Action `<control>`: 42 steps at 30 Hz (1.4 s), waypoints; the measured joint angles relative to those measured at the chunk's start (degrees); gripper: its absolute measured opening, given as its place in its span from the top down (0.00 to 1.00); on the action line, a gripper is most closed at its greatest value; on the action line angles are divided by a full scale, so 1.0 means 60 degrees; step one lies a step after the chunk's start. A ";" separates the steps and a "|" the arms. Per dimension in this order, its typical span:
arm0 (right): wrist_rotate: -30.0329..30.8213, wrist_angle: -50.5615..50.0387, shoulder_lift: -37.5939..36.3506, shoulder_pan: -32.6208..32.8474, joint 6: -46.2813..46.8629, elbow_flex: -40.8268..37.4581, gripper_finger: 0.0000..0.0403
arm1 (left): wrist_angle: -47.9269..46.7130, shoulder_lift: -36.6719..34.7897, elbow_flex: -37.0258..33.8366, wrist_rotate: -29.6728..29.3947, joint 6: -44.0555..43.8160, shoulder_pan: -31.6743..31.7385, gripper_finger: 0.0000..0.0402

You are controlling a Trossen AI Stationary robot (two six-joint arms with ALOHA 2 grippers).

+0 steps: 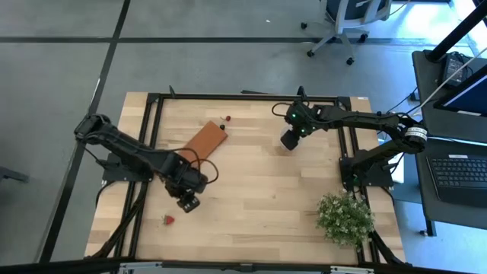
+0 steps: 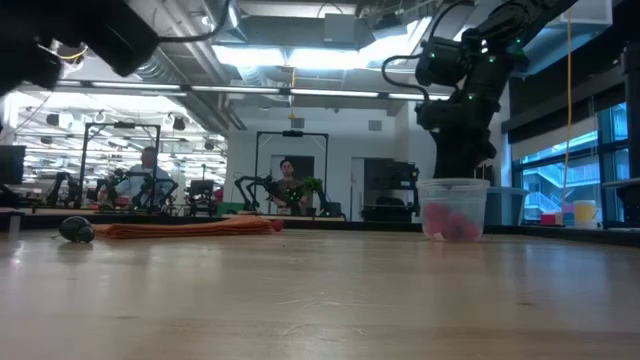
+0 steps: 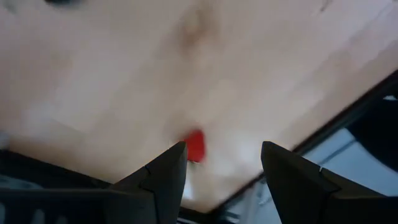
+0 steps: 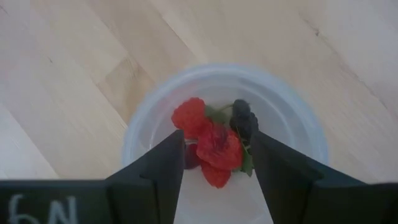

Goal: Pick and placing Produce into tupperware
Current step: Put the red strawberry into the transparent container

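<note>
My right gripper (image 4: 214, 165) hung over the tupperware (image 4: 297, 118) at the table's (image 1: 259, 183) 1 o'clock, jaws apart, gripping nothing. Round translucent cup held bumpy red and dark berries (image 4: 217, 146). Left gripper (image 3: 222, 165) released, spread above 1 red berry (image 1: 168, 220) at 7 o'clock on pale wood.

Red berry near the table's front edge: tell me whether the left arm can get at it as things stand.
Probably yes. The left gripper is open, just beside the red berry, with bare table between them and nothing blocking.

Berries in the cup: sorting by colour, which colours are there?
Red ones and one dark purple-black; right wrist view.
</note>
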 joint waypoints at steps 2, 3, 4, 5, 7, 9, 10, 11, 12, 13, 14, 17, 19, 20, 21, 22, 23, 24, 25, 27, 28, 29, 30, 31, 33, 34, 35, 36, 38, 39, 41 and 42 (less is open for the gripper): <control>0.0000 0.0159 0.0000 0.0000 0.0000 0.0004 0.54 | 0.0269 0.0000 0.0000 0.0030 -0.0799 -0.0332 0.51; 0.0000 0.0240 0.0000 0.0000 0.0000 0.0004 0.54 | 0.0330 0.0000 0.0000 0.0050 -0.1068 -0.0507 0.51; 0.0000 0.0338 0.0000 0.0000 0.0000 0.0004 0.54 | 0.0358 0.0000 0.0000 0.0107 -0.1135 -0.0686 0.51; 0.0000 0.0416 0.0000 0.0000 0.0000 0.0004 0.54 | 0.0348 0.0000 0.0000 0.0192 -0.1096 -0.0850 0.51; 0.0004 0.0582 0.0000 0.0000 0.0000 0.0004 0.54 | 0.0310 0.0000 0.0000 0.0236 -0.0970 -0.1133 0.51; 0.0003 0.0793 0.0000 0.0000 0.0005 0.0004 0.54 | 0.0312 0.0011 0.0000 0.0125 -0.1091 -0.1342 0.51; 0.0004 0.0902 0.0000 0.0000 0.0004 0.0004 0.54 | 0.0311 0.0015 0.0000 0.0014 -0.1141 -0.1437 0.51; 0.0004 0.0968 0.0000 0.0000 0.0004 0.0004 0.54 | 0.0312 0.0025 0.0000 -0.0097 -0.1177 -0.1531 0.51; 0.0004 0.1036 0.0000 0.0000 0.0007 0.0004 0.54 | 0.0311 0.0073 0.0002 -0.0209 -0.1180 -0.1613 0.51; 0.0004 0.1112 0.0000 0.0000 0.0004 0.0007 0.54 | 0.0307 0.0142 0.0004 -0.0286 -0.1169 -0.1676 0.51; 0.0004 0.1154 0.0000 0.0000 0.0007 0.0007 0.54 | 0.0273 0.0222 0.0004 -0.0319 -0.1102 -0.1757 0.51; 0.0004 0.1202 -0.0004 0.0000 0.0007 0.0007 0.54 | 0.0217 0.0660 0.0007 -0.0280 -0.0753 -0.1941 0.51; 0.0004 0.1215 -0.0004 0.0000 0.0007 0.0007 0.54 | 0.0204 0.1029 0.0007 -0.0184 -0.0515 -0.2029 0.52; 0.0004 0.1212 -0.0004 0.0000 0.0007 0.0007 0.54 | 0.0205 0.1220 0.0007 -0.0058 -0.0455 -0.2050 0.52; 0.0004 0.1215 -0.0004 0.0000 0.0007 0.0007 0.54 | 0.0205 0.1447 0.0007 0.0113 -0.0371 -0.2052 0.52; 0.0004 0.1226 -0.0004 0.0000 0.0007 0.0007 0.54 | 0.0201 0.1667 0.0007 0.0281 -0.0301 -0.2052 0.52; 0.0004 0.1219 -0.0004 0.0000 0.0007 0.0007 0.54 | 0.0199 0.1870 0.0007 0.0473 -0.0251 -0.2052 0.52; 0.0004 0.1219 -0.0004 0.0000 0.0007 0.0007 0.54 | 0.0205 0.2057 0.0007 0.0647 -0.0174 -0.2052 0.52; 0.0004 0.1222 -0.0004 0.0000 0.0007 0.0007 0.54 | 0.0202 0.2259 0.0007 0.0796 -0.0056 -0.2052 0.52; 0.0006 0.1219 -0.0004 0.0000 0.0011 0.0007 0.54 | 0.0205 0.2614 0.0007 0.0957 0.0189 -0.2052 0.52; 0.0004 0.1219 -0.0004 0.0000 0.0011 0.0007 0.54 | 0.0210 0.2766 0.0007 0.0972 0.0293 -0.2052 0.52; 0.0004 0.1219 -0.0004 0.0000 0.0011 0.0007 0.54 | 0.0214 0.2898 0.0007 0.0974 0.0426 -0.2052 0.52; 0.0004 0.1219 -0.0004 0.0000 0.0011 0.0007 0.54 | 0.0236 0.3008 0.0007 0.0979 0.0513 -0.2052 0.52; 0.0004 0.1219 -0.0004 0.0000 0.0014 0.0007 0.54 | 0.0261 0.3111 0.0007 0.0980 0.0612 -0.2052 0.52; 0.0004 0.1219 -0.0004 0.0000 0.0032 0.0007 0.54 | 0.0371 0.3281 0.0007 0.0981 0.0740 -0.2052 0.52; 0.0004 0.1215 -0.0004 0.0000 0.0103 0.0007 0.54 | 0.0437 0.3357 0.0007 0.0981 0.0751 -0.2052 0.52; 0.0004 0.1214 -0.0004 0.0000 0.0218 0.0007 0.54 | 0.0501 0.3425 0.0007 0.1018 0.0751 -0.2052 0.52; 0.0004 0.1215 -0.0004 0.0000 0.0249 0.0007 0.54 | 0.0573 0.3489 0.0007 0.1063 0.0771 -0.2052 0.52; 0.0004 0.1212 -0.0004 0.0000 0.0247 0.0007 0.54 | 0.0692 0.3631 0.0007 0.1196 0.0886 -0.2052 0.52; 0.0004 0.1212 -0.0004 0.0000 0.0248 0.0007 0.54 | 0.0722 0.3696 0.0007 0.1230 0.0968 -0.2056 0.52; 0.0004 0.1212 -0.0004 0.0000 0.0244 0.0007 0.54 | 0.0701 0.3800 0.0007 0.1291 0.0999 -0.2100 0.52; 0.0004 0.1212 -0.0004 0.0000 0.0244 0.0007 0.54 | 0.0708 0.3857 0.0007 0.1329 0.0995 -0.2114 0.52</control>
